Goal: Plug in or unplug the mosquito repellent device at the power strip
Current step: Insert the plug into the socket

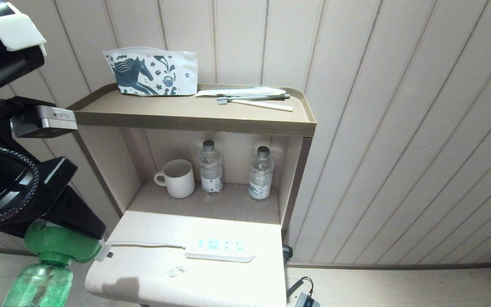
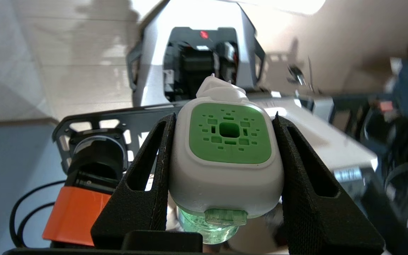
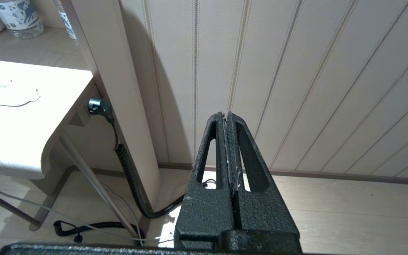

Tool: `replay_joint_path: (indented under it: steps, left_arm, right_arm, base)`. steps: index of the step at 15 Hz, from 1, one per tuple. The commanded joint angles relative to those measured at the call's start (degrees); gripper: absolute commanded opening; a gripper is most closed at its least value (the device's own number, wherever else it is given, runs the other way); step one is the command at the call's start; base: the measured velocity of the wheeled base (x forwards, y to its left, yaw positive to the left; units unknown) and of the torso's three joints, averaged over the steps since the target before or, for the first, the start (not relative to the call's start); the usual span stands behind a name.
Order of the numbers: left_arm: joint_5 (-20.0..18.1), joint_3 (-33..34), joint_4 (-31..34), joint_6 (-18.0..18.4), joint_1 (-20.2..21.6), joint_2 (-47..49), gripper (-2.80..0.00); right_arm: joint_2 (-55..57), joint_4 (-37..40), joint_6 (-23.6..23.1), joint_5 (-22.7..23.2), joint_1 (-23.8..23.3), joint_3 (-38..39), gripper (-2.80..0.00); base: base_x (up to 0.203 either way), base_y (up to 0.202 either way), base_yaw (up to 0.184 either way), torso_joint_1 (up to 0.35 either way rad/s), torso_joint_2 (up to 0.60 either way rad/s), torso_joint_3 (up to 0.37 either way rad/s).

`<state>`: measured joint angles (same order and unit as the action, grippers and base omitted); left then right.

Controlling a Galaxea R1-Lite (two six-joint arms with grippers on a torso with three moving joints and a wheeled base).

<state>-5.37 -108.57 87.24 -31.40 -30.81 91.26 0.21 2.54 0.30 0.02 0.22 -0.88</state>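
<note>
The mosquito repellent device (image 2: 226, 156) sits clamped between the left end effector's (image 2: 225, 148) black fingers (image 2: 147, 177), at the head view's lower left, off the bench (image 1: 151, 273); the power strip (image 1: 220, 249) lies at bench centre, apart; the right end effector (image 3: 227, 120) is closed on nothing.

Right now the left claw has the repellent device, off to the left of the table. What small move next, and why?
Probably carry it right, toward the power strip. The left claw is clamped on the repellent device, which hangs beyond the table's left edge, plug facing the strip, apart from it. The strip's sockets look free. The right claw is shut beside the wall.
</note>
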Motion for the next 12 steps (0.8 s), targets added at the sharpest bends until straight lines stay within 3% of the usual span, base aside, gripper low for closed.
replay_joint_path:
  steps: [1, 8, 10, 12]
  left_arm:
    - [1.6, -0.2, 2.3, -1.8, 0.2, 0.3, -2.8]
    - [1.3, 3.5, 1.4, -2.1, 0.2, -3.4, -2.8]
    - [1.3, 4.9, -2.1, -2.2, 0.2, -3.2, -2.8]
    - [1.4, 11.5, -14.6, -1.8, 0.4, -3.9, -2.8]
  right_arm:
    - [0.0, 0.0, 0.0, 0.0, 0.0, 0.0, -2.8]
    - [0.0, 0.0, 0.0, 0.1, 0.0, 0.0, -2.8]
    - [0.0, 0.0, 0.0, 0.1, 0.0, 0.0, -2.8]
    - [0.0, 0.0, 0.0, 0.0, 0.0, 0.0, -2.8]
  base:
    - [0.0, 0.0, 0.0, 0.019, -0.04, -0.022]
    - [0.0, 0.0, 0.0, 0.002, 0.0, -0.001]
    - [0.0, 0.0, 0.0, 0.0, 0.0, 0.0]
    - [0.0, 0.0, 0.0, 0.0, 0.0, 0.0]
